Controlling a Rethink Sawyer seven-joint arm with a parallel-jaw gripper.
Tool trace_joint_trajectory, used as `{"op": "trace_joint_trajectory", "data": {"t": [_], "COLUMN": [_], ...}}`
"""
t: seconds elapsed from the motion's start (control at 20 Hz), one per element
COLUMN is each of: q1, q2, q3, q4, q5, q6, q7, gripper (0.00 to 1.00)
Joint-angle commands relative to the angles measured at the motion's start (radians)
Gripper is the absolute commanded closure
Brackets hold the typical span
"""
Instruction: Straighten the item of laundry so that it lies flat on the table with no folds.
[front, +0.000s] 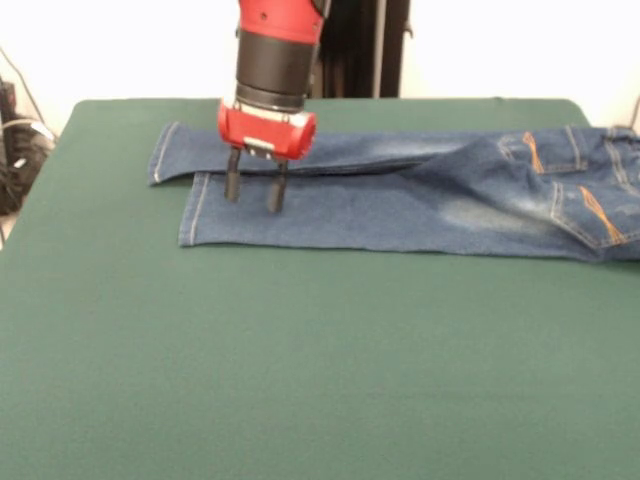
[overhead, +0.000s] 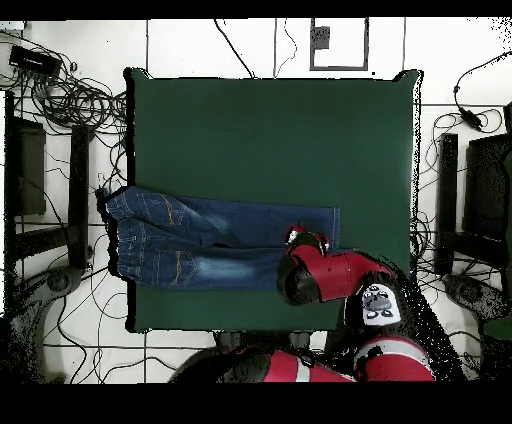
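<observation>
Gripper (front: 254, 193) hangs on the red and black arm (front: 275, 60) above the jeans (front: 420, 195), near the leg hems; its two black fingers (front: 233, 178) point down at a slant, parted with a clear gap between them, nothing held, and whether the tips touch the denim or hover just over it cannot be told. Jeans lie lengthwise across the green table (front: 300, 380), legs side by side and stretched out, the waistband end with its orange-stitched pockets (front: 597, 215) reaching the table's edge. In the overhead view the arm (overhead: 330, 275) covers the hem end of one leg, and the waistband (overhead: 115, 235) hangs slightly past the table's side edge.
</observation>
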Motion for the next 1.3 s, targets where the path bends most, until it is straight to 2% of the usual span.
{"op": "trace_joint_trajectory", "data": {"t": [0.05,0.2,0.35,0.65,1.0,1.15,1.3], "q1": [0.029,-0.001,-0.005,-0.063,-0.103,-0.211,-0.273], "q2": [0.037,-0.034,-0.054,-0.11,-0.037,0.018,0.054], "q3": [0.018,0.053,0.052,0.086,0.109,0.229,0.305], "q4": [-0.024,-0.009,0.015,0.052,-0.006,-0.03,-0.035], "q5": [0.073,0.038,0.019,-0.045,-0.094,-0.136,-0.161], "q6": [-0.015,0.066,0.072,0.109,0.099,0.198,0.239], "q7": [0.114,0.051,0.039,-0.015,-0.037,-0.123,-0.156], "gripper": [0.0,0.0,0.0,0.0,0.0,0.0,0.0]}}
